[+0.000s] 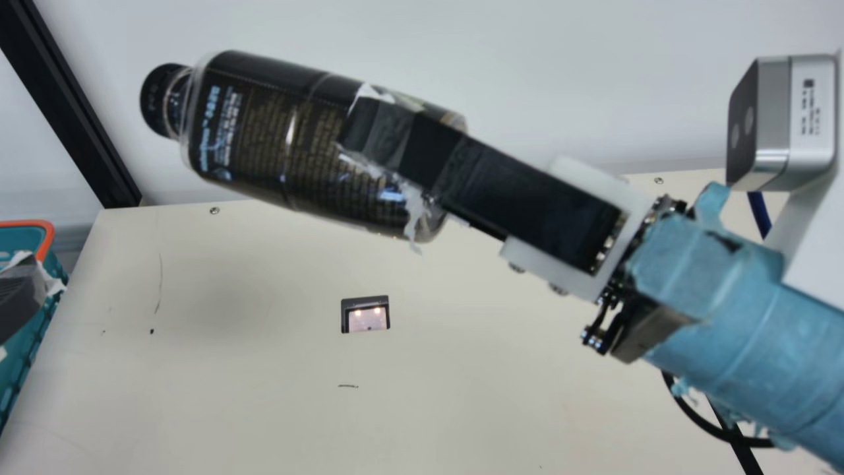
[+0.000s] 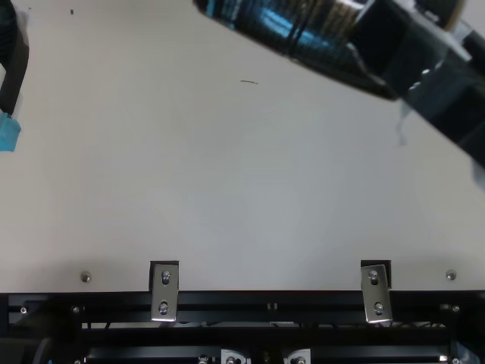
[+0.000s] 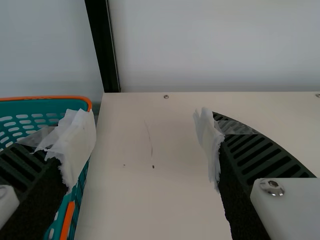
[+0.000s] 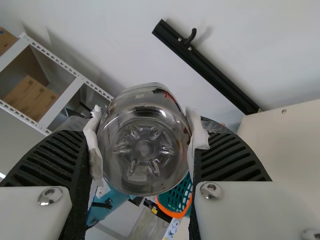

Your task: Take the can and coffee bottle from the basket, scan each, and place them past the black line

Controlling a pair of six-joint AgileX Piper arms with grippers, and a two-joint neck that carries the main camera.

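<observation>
My right gripper point(image 1: 402, 142) is shut on the dark coffee bottle point(image 1: 264, 132) near its base, holding it tilted above the table with the cap toward the view's left. In the right wrist view the bottle's clear base point(image 4: 144, 147) sits between the fingertips of my right gripper point(image 4: 144, 140). The teal basket point(image 1: 45, 231) with its orange rim is at the main view's left edge. My left gripper point(image 1: 23, 290) is beside it, and in the left wrist view my left gripper point(image 3: 145, 145) stands open with nothing between its fingers.
A scanner window point(image 1: 366, 315) is set in the cream table point(image 1: 461, 396) below the raised bottle. The silver-and-black wrist camera on my right arm's white mount is at the right. Dark posts point(image 1: 72, 99) rise at the back left; a rail point(image 2: 250, 307) lines the table's near edge.
</observation>
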